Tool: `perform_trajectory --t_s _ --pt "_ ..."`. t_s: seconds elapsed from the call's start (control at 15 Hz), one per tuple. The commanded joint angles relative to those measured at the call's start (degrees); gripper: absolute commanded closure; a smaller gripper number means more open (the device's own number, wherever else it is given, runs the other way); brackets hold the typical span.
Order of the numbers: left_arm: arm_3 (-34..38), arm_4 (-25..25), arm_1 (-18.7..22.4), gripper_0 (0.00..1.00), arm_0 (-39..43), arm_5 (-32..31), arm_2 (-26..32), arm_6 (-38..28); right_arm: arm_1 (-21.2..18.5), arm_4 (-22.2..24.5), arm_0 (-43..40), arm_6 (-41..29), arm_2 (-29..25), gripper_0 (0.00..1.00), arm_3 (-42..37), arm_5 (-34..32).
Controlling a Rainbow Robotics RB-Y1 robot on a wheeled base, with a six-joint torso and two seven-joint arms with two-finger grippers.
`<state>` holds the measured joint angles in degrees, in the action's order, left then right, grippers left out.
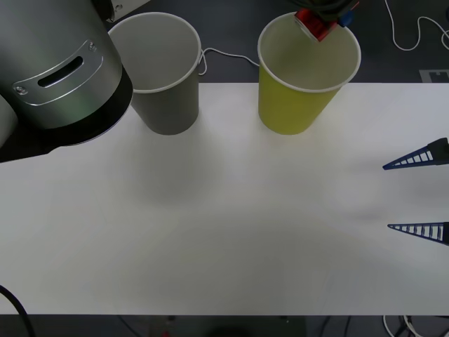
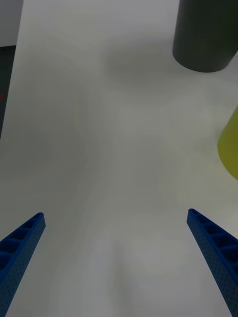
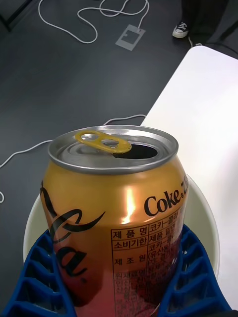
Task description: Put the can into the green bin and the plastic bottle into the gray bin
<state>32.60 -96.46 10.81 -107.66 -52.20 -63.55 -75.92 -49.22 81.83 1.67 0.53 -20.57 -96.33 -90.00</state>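
The can [image 3: 116, 218], lettered "Coke", is held by the left hand [image 3: 119, 292] over the green bin [image 1: 305, 98], upper right of the front frame. The right hand [image 1: 421, 193] is spread wide above the surface [image 1: 210, 232].

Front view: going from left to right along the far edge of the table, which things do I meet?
Gray bin → green bin, with the can in the left claw above its rim → open right claw nearer, at the right edge.
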Motion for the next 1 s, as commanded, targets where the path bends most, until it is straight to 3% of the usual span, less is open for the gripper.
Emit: perform_trajectory --t_s 0.07,0.13,0.4,0.6,0.8,1.0 --pt "0.0 -0.6 0.0 0.29 0.1 0.0 0.0 0.6 0.0 0.0 0.0 0.0 0.0 0.00 0.0 0.0" --pt "-0.1 -0.6 0.0 0.00 0.1 0.0 0.0 0.9 0.0 0.0 0.0 0.0 0.0 0.00 0.0 0.0" --pt "-0.3 0.1 0.1 0.00 0.1 -0.9 0.0 2.8 0.0 0.0 0.0 0.0 0.0 0.00 0.0 0.0" --pt "0.2 2.9 2.6 0.00 0.1 -4.7 2.0 7.9 0.0 0.0 0.0 0.0 0.0 0.00 0.0 0.0" --pt "2.7 9.8 7.8 0.00 0.3 -8.2 2.3 11.5 0.0 0.0 0.0 0.0 0.0 0.00 0.0 0.0" --pt "9.1 11.7 14.5 0.00 2.2 -12.7 4.7 12.5 0.0 0.0 0.0 0.0 0.0 0.00 0.0 0.0"
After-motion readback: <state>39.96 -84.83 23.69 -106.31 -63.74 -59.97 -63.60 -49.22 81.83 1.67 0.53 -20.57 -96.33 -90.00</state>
